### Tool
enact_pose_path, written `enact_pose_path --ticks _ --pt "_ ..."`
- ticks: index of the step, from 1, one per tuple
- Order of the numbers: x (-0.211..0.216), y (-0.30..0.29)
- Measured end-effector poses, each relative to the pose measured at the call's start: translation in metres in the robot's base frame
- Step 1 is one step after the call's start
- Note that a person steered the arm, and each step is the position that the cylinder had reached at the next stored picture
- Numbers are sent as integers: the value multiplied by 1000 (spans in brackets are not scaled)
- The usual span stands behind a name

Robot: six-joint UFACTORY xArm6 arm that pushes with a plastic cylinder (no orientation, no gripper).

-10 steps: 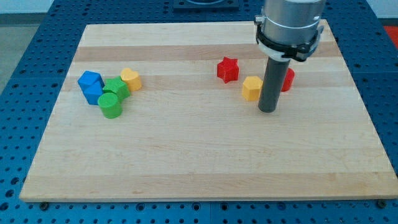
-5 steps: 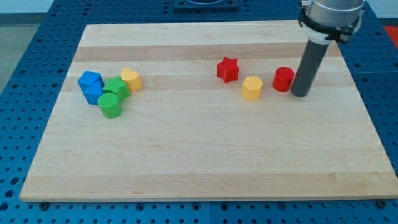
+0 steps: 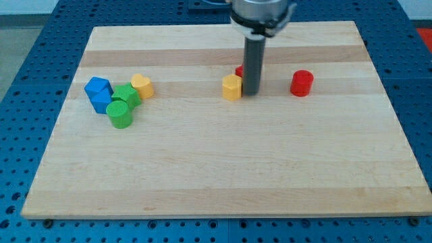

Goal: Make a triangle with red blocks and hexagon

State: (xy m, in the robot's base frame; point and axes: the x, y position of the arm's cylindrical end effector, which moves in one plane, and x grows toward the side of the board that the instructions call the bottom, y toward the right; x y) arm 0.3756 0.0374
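My tip (image 3: 250, 92) touches the yellow hexagon block's (image 3: 232, 88) right side on the wooden bench (image 3: 223, 169), hiding most of the red star block (image 3: 239, 70); no gripper fitted, push gently leftward and slightly away, keeping hexagon clear of red cylinder block (image 3: 302, 83).

Pale, smooth wooden board (image 3: 223, 162) with visible grain; matt blocks; dark matt rod above my tip (image 3: 250, 92).
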Motion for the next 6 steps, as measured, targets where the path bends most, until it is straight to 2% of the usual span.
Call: enact_pose_path --ticks 2,3,5,6 --pt "-65 -30" --pt "-65 -39" --pt "11 -19" --pt "0 17"
